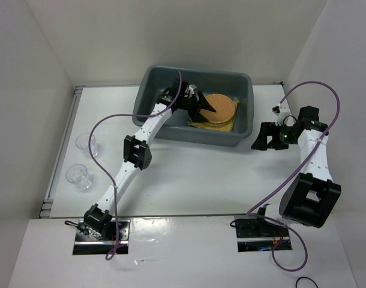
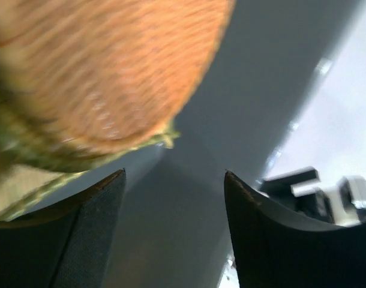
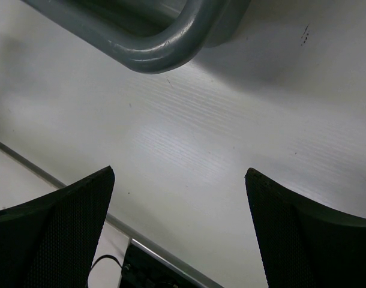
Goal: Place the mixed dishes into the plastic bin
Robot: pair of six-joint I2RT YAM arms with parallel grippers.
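Nearest the arm bases, on the left side of the white table (image 1: pixel 189 174), two small clear glass cups stand upright – one (image 1: pixel 78 175) closer in, the other (image 1: pixel 87 144) just behind it – near each other and well apart from everything else.

Further out on the right, the right gripper (image 1: pixel 259 140) hangs over bare tabletop just beside the near right corner of the plastic bin (image 1: pixel 201 135). Its wrist view shows the jaws spread wide with nothing between them, and the bin's rolled grey-blue rim (image 3: pixel 165 54) curving past ahead.

At the far middle of the table sits the bin itself. Inside, toward its right half, the yellow woven mat (image 1: pixel 212 125) lies on the floor with the round orange-brown disc (image 1: pixel 221 107) resting on top of it. The left gripper (image 1: pixel 199 111) reaches down into the bin at the disc's left edge – jaws apart, holding nothing. From its wrist camera the disc (image 2: pixel 105 66) fills the upper left, blurred, with the mat's frayed yellow-green edge (image 2: pixel 51 161) peeking out beneath and only the grey bin floor between the fingertips.
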